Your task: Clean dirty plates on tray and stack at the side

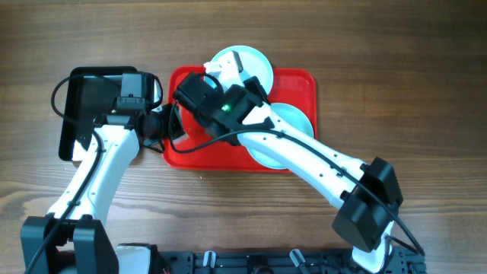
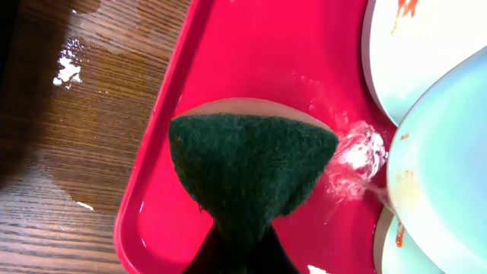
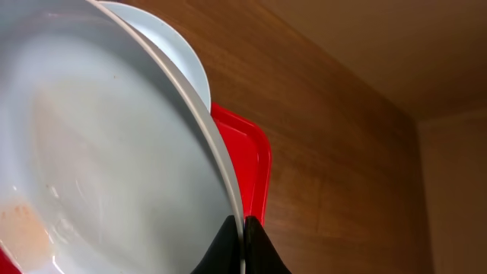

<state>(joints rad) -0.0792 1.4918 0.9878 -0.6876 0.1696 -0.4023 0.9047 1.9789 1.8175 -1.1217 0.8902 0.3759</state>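
Where wet, glossy red tray

In our overhead view the right arm covers much of the tray and plates. The green sponge hides the left gripper's fingertips; the tilted plate runs past our right-wrist frame.

Left arm and right arm overhang the tray; seemingly two plates visible.

Arms reaching forward, right gripper pinching plate rim, left gripper seemingly clamping sponge.
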